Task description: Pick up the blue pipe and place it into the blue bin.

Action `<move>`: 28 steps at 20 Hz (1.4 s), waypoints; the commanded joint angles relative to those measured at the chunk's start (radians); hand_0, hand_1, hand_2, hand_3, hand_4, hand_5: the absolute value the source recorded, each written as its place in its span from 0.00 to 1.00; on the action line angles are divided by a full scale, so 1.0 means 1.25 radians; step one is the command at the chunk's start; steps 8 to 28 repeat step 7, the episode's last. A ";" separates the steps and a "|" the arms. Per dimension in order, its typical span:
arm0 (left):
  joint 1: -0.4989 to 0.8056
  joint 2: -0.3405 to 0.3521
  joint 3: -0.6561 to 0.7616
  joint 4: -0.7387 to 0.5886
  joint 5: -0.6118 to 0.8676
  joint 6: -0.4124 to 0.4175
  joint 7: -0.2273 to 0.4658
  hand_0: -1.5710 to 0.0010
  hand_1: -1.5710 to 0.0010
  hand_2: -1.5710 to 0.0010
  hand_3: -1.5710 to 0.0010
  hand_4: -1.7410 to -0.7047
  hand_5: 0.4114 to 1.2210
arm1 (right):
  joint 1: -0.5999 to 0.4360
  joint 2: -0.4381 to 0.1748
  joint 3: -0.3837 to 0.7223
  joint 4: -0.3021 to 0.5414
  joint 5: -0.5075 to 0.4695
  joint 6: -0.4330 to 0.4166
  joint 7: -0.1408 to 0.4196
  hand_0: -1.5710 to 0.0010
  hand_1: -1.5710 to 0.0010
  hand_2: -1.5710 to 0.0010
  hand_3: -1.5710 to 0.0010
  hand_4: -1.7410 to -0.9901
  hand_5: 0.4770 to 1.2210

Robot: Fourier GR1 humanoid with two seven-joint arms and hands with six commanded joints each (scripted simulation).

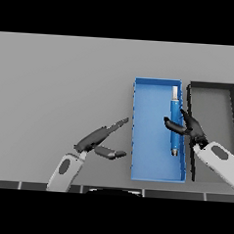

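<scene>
The blue pipe (175, 117), with a white tip at its far end and a metal tip at its near end, lies lengthwise in the right half of the blue bin (149, 140). My right hand (191, 128) reaches in over the bin's right wall. Its thumb crosses the pipe's middle and its fingers curl toward the pipe beside its right side. My left hand (95, 139) hovers over the table left of the bin, open, holding nothing.
A black bin (212, 110) stands directly right of the blue bin, their walls nearly touching. My right forearm (219, 162) crosses its near end. Grey table stretches to the left and far side.
</scene>
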State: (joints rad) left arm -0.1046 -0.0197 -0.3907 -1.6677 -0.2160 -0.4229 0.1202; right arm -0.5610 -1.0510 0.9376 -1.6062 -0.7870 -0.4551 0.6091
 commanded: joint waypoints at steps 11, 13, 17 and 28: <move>-0.002 -0.014 -0.014 -0.020 -0.002 0.004 0.019 1.00 1.00 1.00 1.00 0.83 0.02 | -0.006 -0.003 0.008 0.000 -0.014 0.010 -0.016 1.00 1.00 1.00 1.00 0.96 0.22; -0.002 -0.014 -0.014 -0.020 -0.002 0.004 0.019 1.00 1.00 1.00 1.00 0.83 0.02 | -0.006 -0.003 0.008 0.000 -0.014 0.010 -0.016 1.00 1.00 1.00 1.00 0.96 0.22; -0.002 -0.014 -0.014 -0.020 -0.002 0.004 0.019 1.00 1.00 1.00 1.00 0.83 0.02 | -0.006 -0.003 0.008 0.000 -0.014 0.010 -0.016 1.00 1.00 1.00 1.00 0.96 0.22; -0.002 -0.014 -0.014 -0.020 -0.002 0.004 0.019 1.00 1.00 1.00 1.00 0.83 0.02 | -0.006 -0.003 0.008 0.000 -0.014 0.010 -0.016 1.00 1.00 1.00 1.00 0.96 0.22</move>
